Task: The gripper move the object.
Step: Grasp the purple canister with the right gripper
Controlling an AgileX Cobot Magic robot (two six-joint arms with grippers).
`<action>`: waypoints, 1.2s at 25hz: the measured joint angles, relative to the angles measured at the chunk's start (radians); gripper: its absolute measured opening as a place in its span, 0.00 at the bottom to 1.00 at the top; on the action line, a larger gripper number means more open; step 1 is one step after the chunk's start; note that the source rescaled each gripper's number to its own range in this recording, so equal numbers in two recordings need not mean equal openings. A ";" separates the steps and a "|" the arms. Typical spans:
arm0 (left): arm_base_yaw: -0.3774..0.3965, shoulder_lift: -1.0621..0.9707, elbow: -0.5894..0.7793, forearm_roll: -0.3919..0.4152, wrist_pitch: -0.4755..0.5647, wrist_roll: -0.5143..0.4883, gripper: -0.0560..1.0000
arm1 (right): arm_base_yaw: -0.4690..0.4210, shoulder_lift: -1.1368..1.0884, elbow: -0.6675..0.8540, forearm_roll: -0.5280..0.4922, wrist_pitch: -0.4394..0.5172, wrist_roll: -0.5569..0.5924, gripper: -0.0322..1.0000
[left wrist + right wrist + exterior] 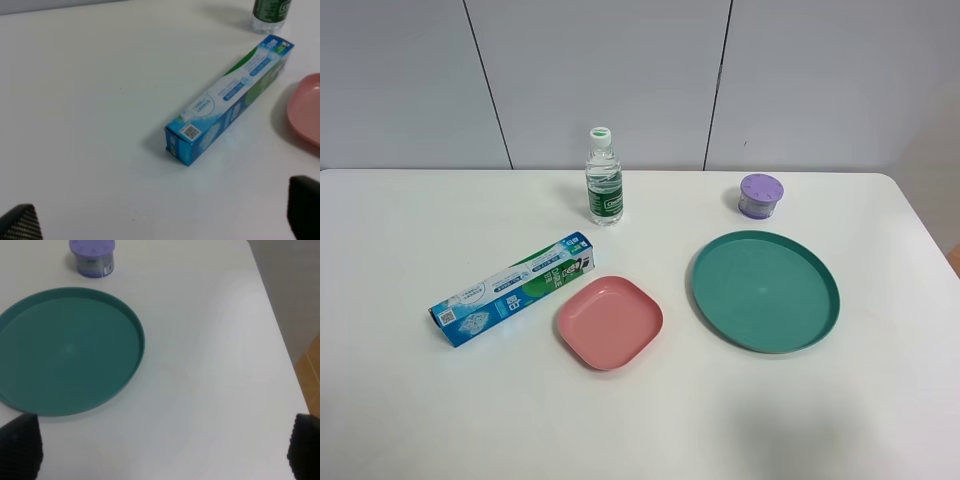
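Note:
The small purple jar [761, 195] with a dotted lavender lid stands upright at the back right of the white table, just behind the teal round plate [765, 290]. It also shows in the right wrist view [92, 257], far from my right gripper [162, 447], which is open and empty over the table in front of the plate. My left gripper [162, 217] is open and empty, near the toothpaste box [230, 97]. Neither arm shows in the exterior high view.
A clear water bottle [603, 177] stands at the back middle. A blue toothpaste box [512, 289] lies at the left. A pink square dish [609, 322] sits in the middle. The table's right edge [285, 350] runs close by my right gripper.

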 joint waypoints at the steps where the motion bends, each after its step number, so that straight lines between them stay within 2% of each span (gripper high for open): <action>1: 0.000 0.000 0.000 0.000 0.000 0.000 1.00 | 0.000 0.000 0.000 0.000 0.000 0.000 1.00; 30: 0.000 0.000 0.000 0.000 0.000 0.000 1.00 | 0.000 0.000 0.000 0.000 0.000 0.000 1.00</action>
